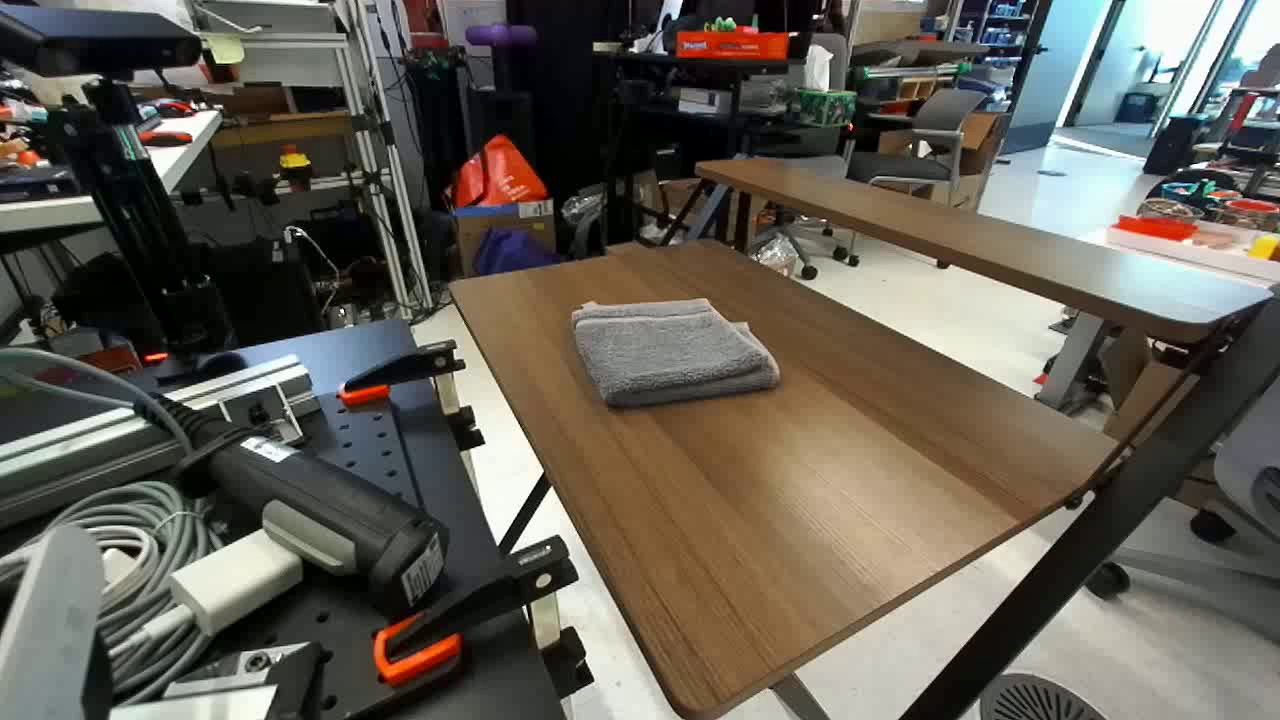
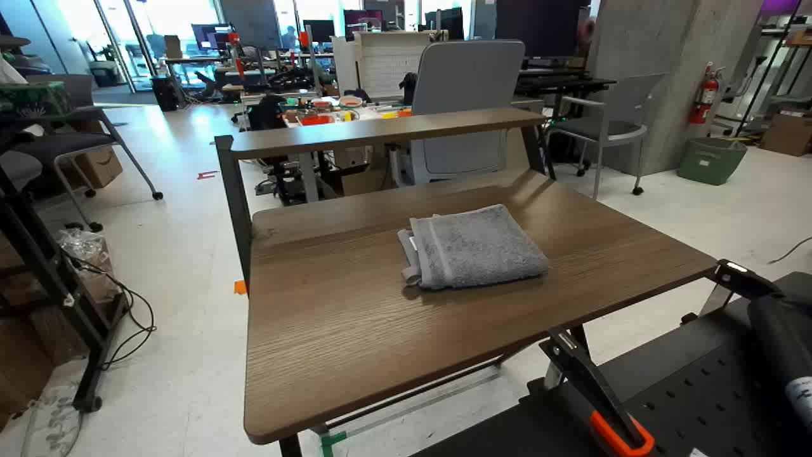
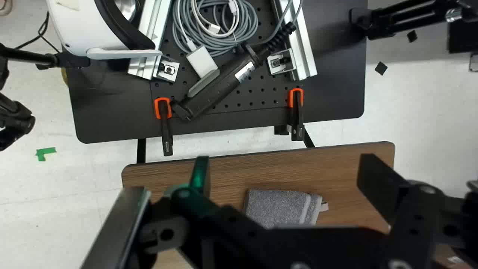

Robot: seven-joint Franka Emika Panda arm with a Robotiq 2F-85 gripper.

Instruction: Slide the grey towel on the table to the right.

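The brown table (image 2: 330, 324) carries the folded grey towel (image 3: 280, 205) below and well apart from the empty gripper (image 3: 280, 168), its fingers (image 3: 379, 185) spread wide, and I'd reckon the towel light, soft, apt to bunch, best pinched at a thick layered edge.

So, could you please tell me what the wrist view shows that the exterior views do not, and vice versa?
Only the wrist view shows the jaws, standing open, and dark squares on the floor. Both exterior views alone show chairs and a green box. All share the towel, partly hidden in the wrist view, the table, and the clamps.
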